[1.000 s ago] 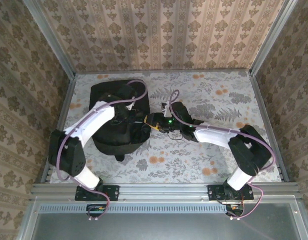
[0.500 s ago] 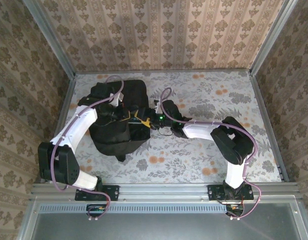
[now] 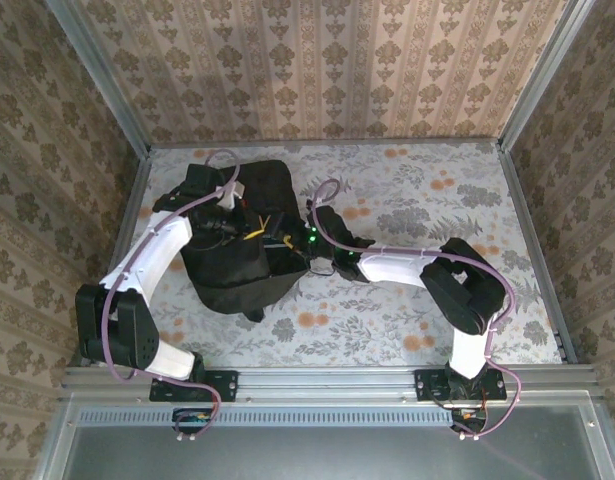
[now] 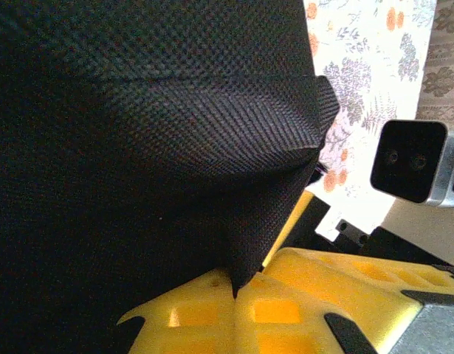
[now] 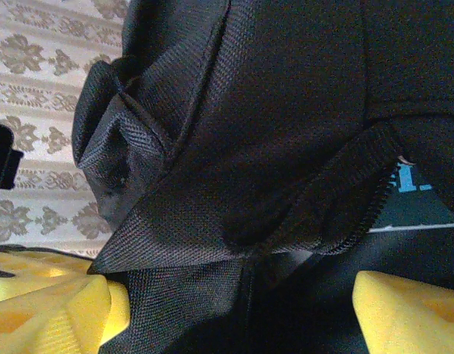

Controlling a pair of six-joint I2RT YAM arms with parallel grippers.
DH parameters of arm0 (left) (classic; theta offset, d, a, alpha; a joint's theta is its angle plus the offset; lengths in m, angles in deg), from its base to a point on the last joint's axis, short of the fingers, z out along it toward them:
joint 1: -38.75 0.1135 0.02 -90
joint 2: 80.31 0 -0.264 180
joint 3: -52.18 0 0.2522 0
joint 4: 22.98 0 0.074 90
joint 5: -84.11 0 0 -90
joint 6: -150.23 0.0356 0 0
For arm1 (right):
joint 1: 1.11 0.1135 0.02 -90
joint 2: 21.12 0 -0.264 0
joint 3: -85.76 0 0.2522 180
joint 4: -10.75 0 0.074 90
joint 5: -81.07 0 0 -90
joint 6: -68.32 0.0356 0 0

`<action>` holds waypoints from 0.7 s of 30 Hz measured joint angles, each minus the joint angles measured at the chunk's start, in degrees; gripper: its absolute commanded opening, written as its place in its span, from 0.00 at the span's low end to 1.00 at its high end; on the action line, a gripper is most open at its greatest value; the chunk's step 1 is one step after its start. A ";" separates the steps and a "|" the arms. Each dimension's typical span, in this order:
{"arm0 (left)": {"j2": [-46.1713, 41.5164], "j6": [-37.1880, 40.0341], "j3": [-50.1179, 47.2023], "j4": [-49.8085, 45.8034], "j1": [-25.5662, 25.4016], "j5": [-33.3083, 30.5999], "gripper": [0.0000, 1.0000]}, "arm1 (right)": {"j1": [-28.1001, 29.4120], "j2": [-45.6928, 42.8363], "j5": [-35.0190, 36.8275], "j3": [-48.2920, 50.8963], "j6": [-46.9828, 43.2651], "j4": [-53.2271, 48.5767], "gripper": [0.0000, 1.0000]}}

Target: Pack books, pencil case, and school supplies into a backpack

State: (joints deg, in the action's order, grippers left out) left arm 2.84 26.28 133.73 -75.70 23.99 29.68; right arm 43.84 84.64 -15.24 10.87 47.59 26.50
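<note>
Two pincers are brought together at the backpack [image 3: 232,275], which is laid on the left half of the flower-patterned desk [image 3: 417,190], well apart from its right edge. From above, the left pincer [image 3: 249,228] is seen over the bag's upper middle and the right pincer [image 3: 290,240] at the bag's right-hand side, the two just beside each other.

In the left wrist view the left pincer is drawn narrow: a pointed fold of the black woven fabric is nipped between its yellow fingers [image 4: 190,313]. A black camera housing [image 4: 407,162] is seen beyond the fabric.

In the right wrist view the right pincer is held wide. Its yellow fingers [image 5: 49,310] are set well apart, with bunched backpack fabric lying between them and draped onto one finger. A zip opening [image 5: 378,188] is parted beside the other finger, and a dark cover [image 5: 422,206] with a pale blue mark is exposed inside.
</note>
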 measured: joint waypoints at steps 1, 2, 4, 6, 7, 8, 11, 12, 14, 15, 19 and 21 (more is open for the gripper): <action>-0.02 -0.39 0.00 0.39 0.22 0.09 0.00 | -0.02 0.72 0.48 -0.02 0.26 1.66 0.86; -0.02 -0.68 -0.02 0.66 0.31 0.11 0.00 | -0.20 1.92 0.70 -0.24 0.83 4.09 0.85; 0.02 -1.27 -0.13 1.79 0.66 -0.55 0.00 | -0.57 4.72 0.22 -1.33 2.08 8.20 0.85; 0.02 -2.01 -0.50 3.34 1.33 -1.29 0.00 | -0.66 6.78 -0.07 -3.02 2.71 10.08 0.85; 0.02 -2.29 -0.70 4.09 1.64 -1.42 0.00 | -0.63 7.45 0.04 -3.98 2.73 10.01 0.87; 0.02 -2.64 -0.94 4.94 1.86 -1.38 0.00 | -0.50 7.74 0.46 -4.72 2.71 9.51 0.88; 0.02 -3.98 -1.84 7.23 2.01 -0.59 0.00 | -0.42 7.78 3.02 -6.32 2.25 7.34 0.89; 0.02 -4.31 -2.08 7.65 2.01 -0.17 0.00 | -0.42 7.78 3.72 -6.62 2.27 7.13 0.89; 0.02 -4.92 -2.47 7.87 1.64 1.22 0.00 | -0.31 7.87 5.60 -7.15 2.56 7.61 0.89; 0.02 -5.07 -2.54 7.82 1.27 1.77 0.00 | -0.24 8.02 6.34 -7.19 2.64 8.31 0.89; 0.02 -5.51 -2.56 7.69 0.79 4.20 0.00 | -0.33 10.40 8.46 -7.19 4.68 15.28 0.80; 0.02 -5.49 -2.56 7.69 0.70 4.74 0.00 | -0.72 12.13 8.57 -7.19 6.03 19.45 0.76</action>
State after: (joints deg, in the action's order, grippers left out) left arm 2.87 20.79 131.17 -68.01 24.69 34.42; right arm 43.12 96.77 -6.67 3.68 53.62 45.96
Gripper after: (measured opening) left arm 0.042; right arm 0.790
